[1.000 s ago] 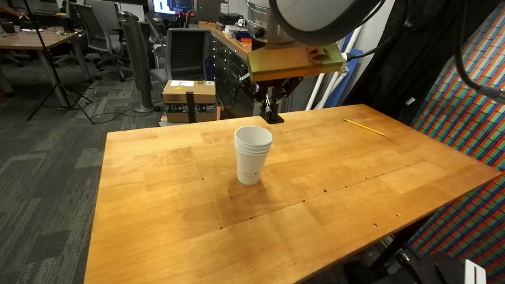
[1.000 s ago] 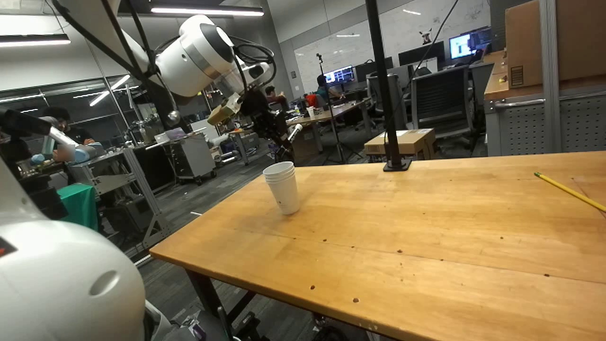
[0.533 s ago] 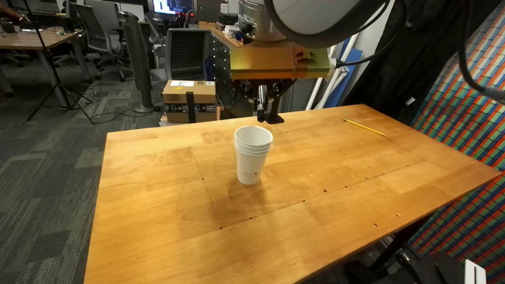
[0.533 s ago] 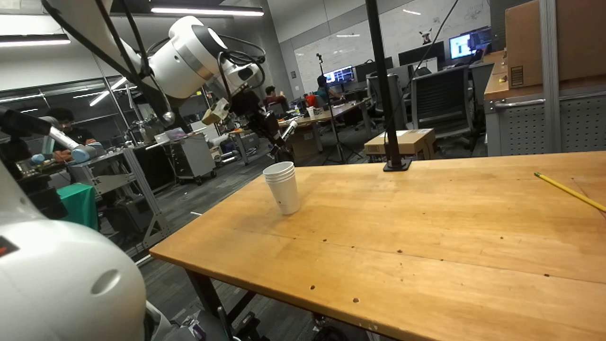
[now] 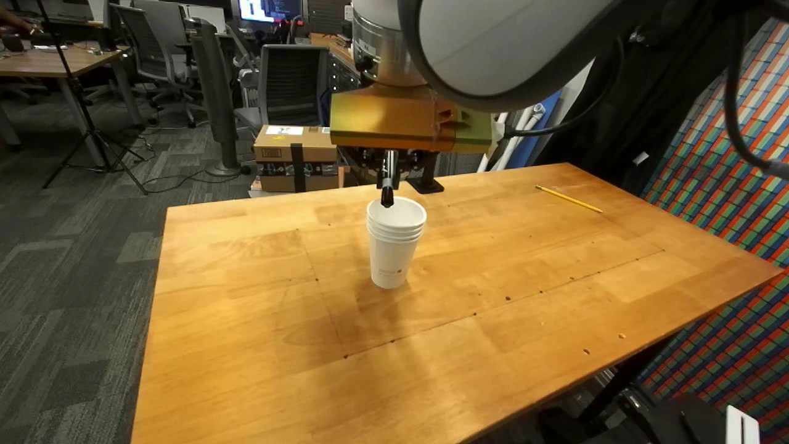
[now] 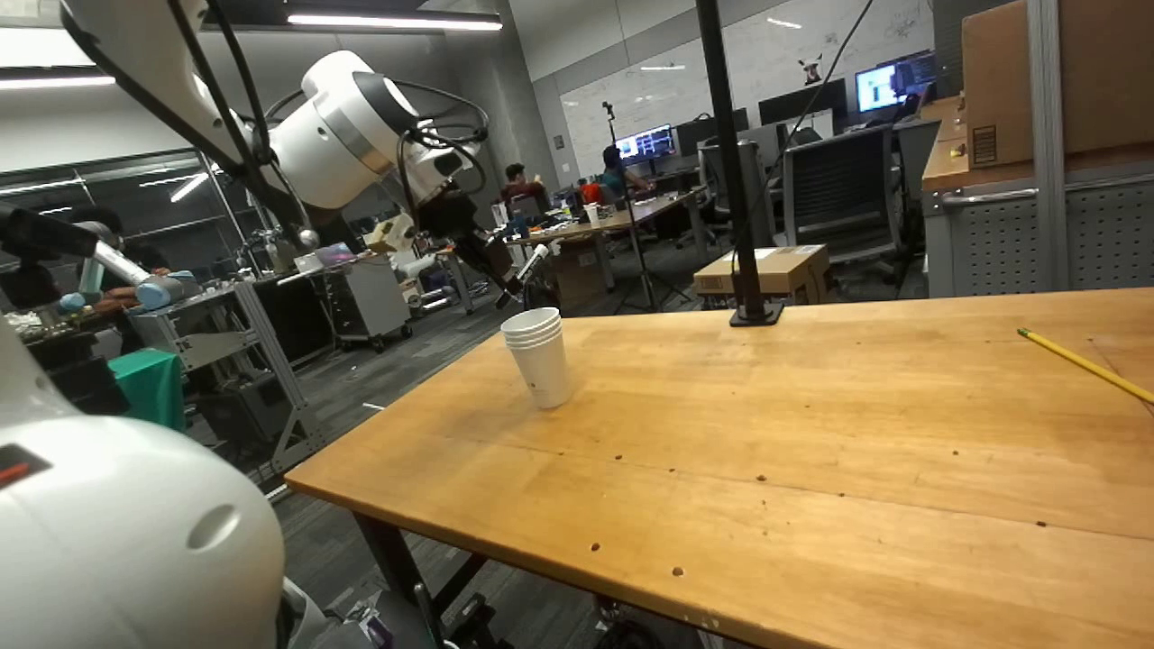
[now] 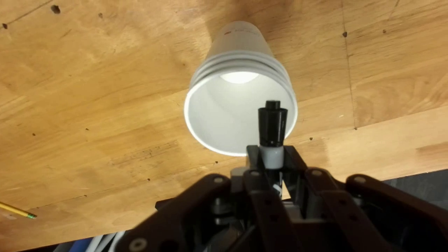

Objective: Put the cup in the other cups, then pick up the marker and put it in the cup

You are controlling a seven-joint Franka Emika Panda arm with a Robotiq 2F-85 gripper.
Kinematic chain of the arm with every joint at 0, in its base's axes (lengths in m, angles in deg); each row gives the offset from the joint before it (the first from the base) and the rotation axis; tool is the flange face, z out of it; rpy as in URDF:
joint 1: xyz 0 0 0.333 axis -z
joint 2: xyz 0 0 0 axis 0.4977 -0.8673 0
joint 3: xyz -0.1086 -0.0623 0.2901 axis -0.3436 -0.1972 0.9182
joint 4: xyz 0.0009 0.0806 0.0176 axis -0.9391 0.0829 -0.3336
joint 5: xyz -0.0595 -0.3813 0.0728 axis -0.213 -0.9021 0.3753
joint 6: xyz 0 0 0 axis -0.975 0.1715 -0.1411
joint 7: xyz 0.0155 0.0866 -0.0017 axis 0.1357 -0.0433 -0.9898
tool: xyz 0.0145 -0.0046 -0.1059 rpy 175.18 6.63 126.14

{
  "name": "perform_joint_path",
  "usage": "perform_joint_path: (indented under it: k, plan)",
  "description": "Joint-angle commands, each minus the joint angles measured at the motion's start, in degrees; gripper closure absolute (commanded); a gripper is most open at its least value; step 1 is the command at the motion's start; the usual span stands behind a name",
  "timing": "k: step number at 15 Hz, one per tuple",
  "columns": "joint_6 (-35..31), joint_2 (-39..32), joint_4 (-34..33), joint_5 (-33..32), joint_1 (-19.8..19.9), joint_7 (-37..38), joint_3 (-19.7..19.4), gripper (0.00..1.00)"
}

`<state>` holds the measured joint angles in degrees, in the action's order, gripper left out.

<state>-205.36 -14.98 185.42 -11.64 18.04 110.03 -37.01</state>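
Cup stack [image 5: 394, 246]: stands upright on the table [image 5: 246, 345], the single cup [image 7: 227, 119] apparently nested in; a low approach that clips the rim could tip it.
Fingers [image 7: 293, 161]: close together, holding the marker [image 7: 272, 136] at its pale band; letting go early could drop it outside.
Marker: slants just above the stack, seemingly off the mouth's centre; sideways drift could snag it.
Black tip [image 5: 387, 197]: overlaps the mouth in an exterior view; half a second earlier it shows clear of the rim.

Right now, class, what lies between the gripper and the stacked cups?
The marker: held in the gripper, its black end points toward the stacked cups in the wrist view.
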Motion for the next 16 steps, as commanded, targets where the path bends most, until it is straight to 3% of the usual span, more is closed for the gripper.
perform_joint_path:
  k: [1,10,16]
  plan:
    - [-4.11,1.91,2.80,-0.76,-0.35,2.98,0.16,0.90]
    - [-8.48,1.85,6.00,-0.81,0.05,3.71,0.05,0.90]
    - [-7.78,0.84,4.09,-1.75,0.81,3.43,-0.36,0.90]
